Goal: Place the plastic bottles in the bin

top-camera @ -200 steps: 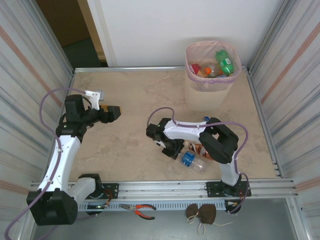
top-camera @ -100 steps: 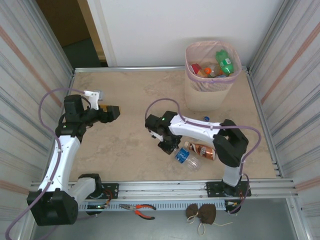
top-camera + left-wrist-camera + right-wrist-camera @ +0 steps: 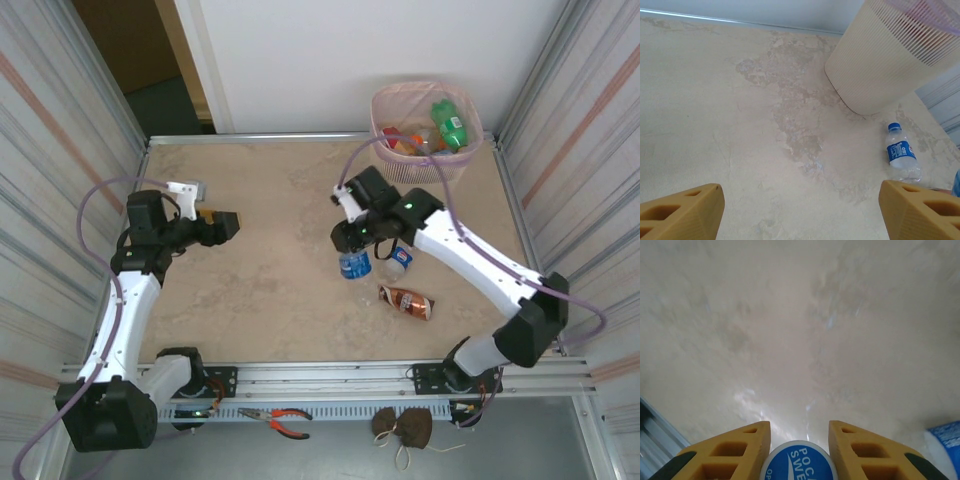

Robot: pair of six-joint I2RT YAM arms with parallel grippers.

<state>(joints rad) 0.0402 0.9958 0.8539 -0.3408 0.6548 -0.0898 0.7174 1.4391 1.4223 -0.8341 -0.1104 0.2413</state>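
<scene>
The blue-labelled bottle hung clear of the table, short of the bin, with the right gripper closed on it — likely so it could pass over the rim. A clear bottle and a brown bottle lay nearby. The left gripper gaped wide, empty. The right wrist view was blurred and cropped the held bottle; the arm hid the bin's base.

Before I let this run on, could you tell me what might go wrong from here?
The right end effector holds the blue-labelled bottle by one end, so it hangs and may swing or slip out.
</scene>
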